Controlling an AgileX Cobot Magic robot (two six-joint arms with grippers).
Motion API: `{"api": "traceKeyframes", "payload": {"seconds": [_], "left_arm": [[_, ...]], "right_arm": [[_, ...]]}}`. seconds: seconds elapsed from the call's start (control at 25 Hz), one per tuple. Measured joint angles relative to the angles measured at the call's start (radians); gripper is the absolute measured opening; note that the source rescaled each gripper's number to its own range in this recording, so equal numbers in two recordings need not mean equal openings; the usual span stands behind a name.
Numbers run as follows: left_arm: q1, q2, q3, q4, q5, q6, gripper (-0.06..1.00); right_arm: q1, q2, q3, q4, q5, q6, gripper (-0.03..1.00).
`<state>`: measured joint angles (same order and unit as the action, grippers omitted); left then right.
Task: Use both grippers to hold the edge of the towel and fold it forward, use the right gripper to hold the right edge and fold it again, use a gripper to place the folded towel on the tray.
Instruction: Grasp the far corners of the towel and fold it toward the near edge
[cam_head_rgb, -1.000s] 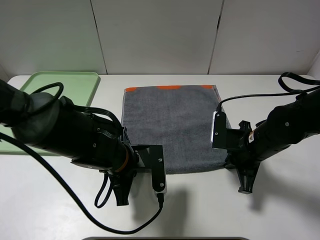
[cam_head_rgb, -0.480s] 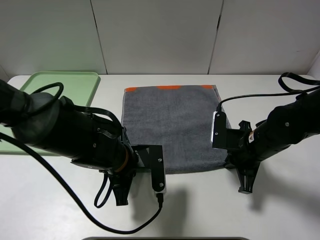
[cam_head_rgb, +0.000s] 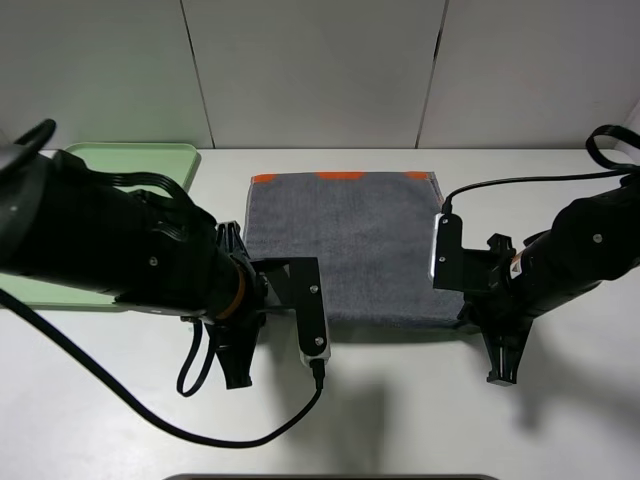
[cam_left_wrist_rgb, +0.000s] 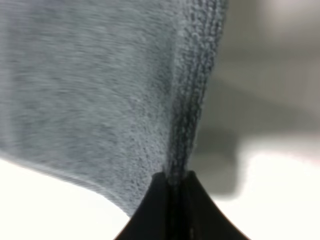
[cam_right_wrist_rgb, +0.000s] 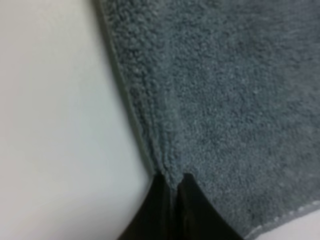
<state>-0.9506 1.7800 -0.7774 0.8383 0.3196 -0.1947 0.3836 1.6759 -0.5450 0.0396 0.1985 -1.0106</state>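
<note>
The grey towel (cam_head_rgb: 345, 240) with an orange far edge lies on the white table, its near edge lifted a little with a shadow under it. My left gripper (cam_head_rgb: 258, 305) is shut on the towel's near left corner; in the left wrist view the fingertips (cam_left_wrist_rgb: 174, 182) pinch the hem of the towel (cam_left_wrist_rgb: 100, 100). My right gripper (cam_head_rgb: 468, 312) is shut on the near right corner; in the right wrist view the fingertips (cam_right_wrist_rgb: 174, 181) pinch the edge of the towel (cam_right_wrist_rgb: 230, 100). The light green tray (cam_head_rgb: 120, 162) sits at the back left, partly hidden by my left arm.
White table (cam_head_rgb: 420, 420) with a white panel wall behind it. Black cables hang from both arms, one looping onto the table near the front (cam_head_rgb: 240, 440).
Both grippers have risen and moved away from the front edge, lifting the towel's near edge off the table. The near edge now sits further back, and a shadow shows beneath it.
</note>
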Motion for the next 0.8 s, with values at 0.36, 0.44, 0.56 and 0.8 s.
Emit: {"api": "traceKeyframes", "payload": {"seconds": [0.36, 0.44, 0.56, 0.8], "left_arm": [[-0.004, -0.16, 0.0, -0.013, 0.084, 0.0, 0.0], [-0.004, -0.189, 0.0, -0.027, 0.096, 0.0, 0.0], [-0.004, -0.233, 0.0, -0.052, 0.107, 0.002, 0.0], [-0.008, -0.298, -0.002, -0.093, 0.14, 0.017, 0.0]], "right_arm": [[0.0, -0.191, 0.002, 0.002, 0.083, 0.03, 0.0], [0.0, -0.236, 0.002, 0.003, 0.105, 0.038, 0.0], [0.0, -0.313, 0.002, 0.007, 0.157, 0.046, 0.0], [0.001, -0.419, 0.002, 0.02, 0.223, 0.088, 0.0]]}}
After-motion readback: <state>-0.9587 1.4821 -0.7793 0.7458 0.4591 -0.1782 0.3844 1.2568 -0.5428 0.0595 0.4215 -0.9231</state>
